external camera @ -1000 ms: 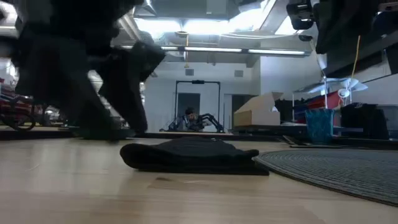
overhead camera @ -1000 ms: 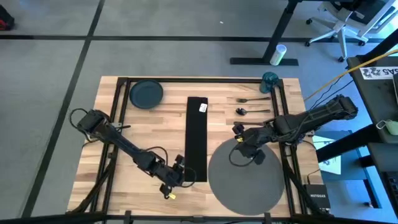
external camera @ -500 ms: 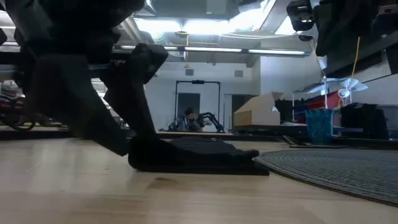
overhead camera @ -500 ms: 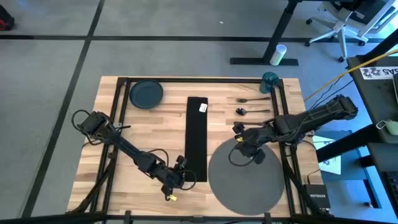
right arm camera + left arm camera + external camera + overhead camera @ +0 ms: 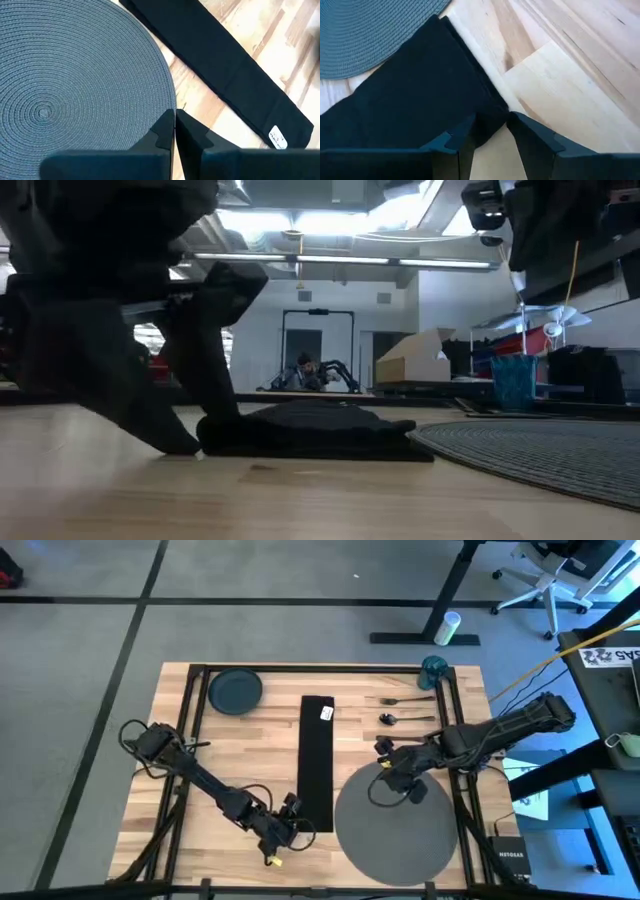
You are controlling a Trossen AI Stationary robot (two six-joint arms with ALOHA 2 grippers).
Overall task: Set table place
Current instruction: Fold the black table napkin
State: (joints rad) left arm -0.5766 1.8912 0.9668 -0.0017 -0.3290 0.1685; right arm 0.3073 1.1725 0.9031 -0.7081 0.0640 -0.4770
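Cloth napkin (image 5: 317, 760), limp and light (likely to drag), suits a corner pinch; left claw (image 5: 490, 131) straddles that corner, open.

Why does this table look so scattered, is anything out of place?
Yes: the plate sits in a far corner, off the placemat. The napkin still has a white tag. The left claw straddles its corner.

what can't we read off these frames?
- Low view: the left gripper blocks the napkin end it reaches.
- Low view: plate out of sight behind the left gripper.
- High view: fork and spoon too small to tell apart; no knife made out.
- Right gripper: placemat contact unclear.
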